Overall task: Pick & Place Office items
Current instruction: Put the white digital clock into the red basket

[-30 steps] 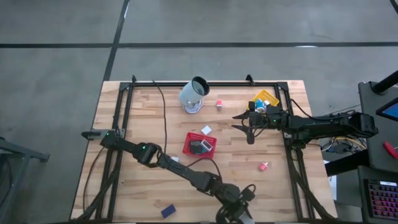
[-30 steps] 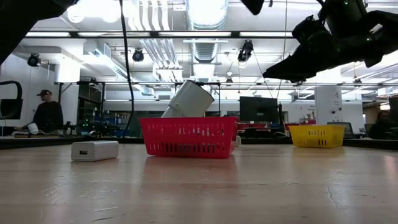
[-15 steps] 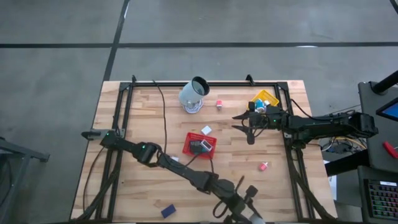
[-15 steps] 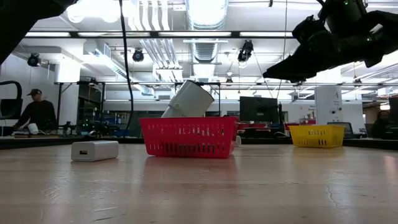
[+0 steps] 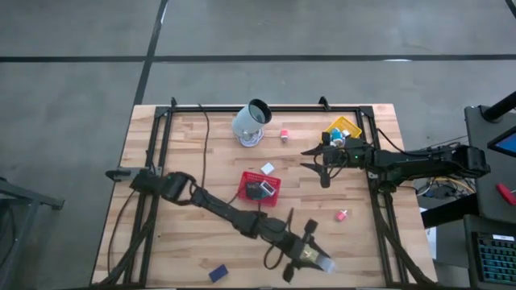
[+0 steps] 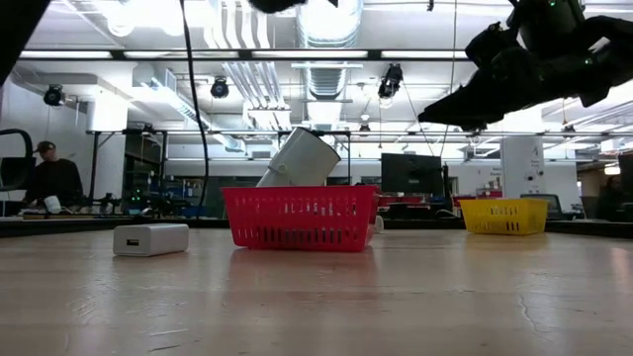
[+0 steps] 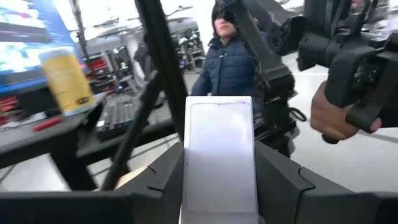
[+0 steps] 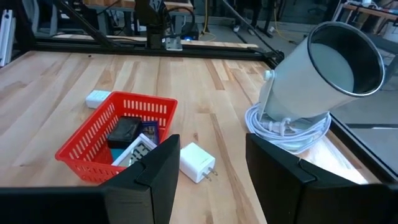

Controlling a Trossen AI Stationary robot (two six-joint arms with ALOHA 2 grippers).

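Note:
My left gripper [image 5: 310, 256] is near the table's near edge, right of centre, shut on a flat white rectangle [image 7: 219, 158]. My right gripper [image 8: 211, 180] hangs open above the table [image 5: 322, 167], right of the red mesh tray [image 5: 260, 187], which holds dark and white items [image 8: 127, 140]. A white charger block [image 8: 196, 162] lies beside the tray. A pink-red piece [image 5: 342, 215], another [image 5: 284, 134] and a dark blue block [image 5: 218, 273] lie loose on the wood. A white block [image 6: 150, 239] sits left of the red tray [image 6: 299, 218]. My left gripper pinches the flat white rectangle by its two long edges [image 7: 186, 180], one finger [image 7: 163, 177] on each side. The fingers lie along it, about level, pointing past the table's near right part. The rectangle is lifted clear, and its free end [image 5: 322, 262] sticks out beyond the fingertips.
A large pale cup [image 5: 251, 121] lies tilted on a coil of white cord [image 8: 286, 124] at the far side. A yellow mesh tray [image 5: 345, 129] with items sits at the far right. A black frame [image 5: 161, 129] rims the table. A person [image 7: 233, 59] stands beyond it.
My left arm has risen and moved slightly away from the near edge, and its gripper has turned; the white rectangle now shows sticking out toward the right. My right arm has kept still.

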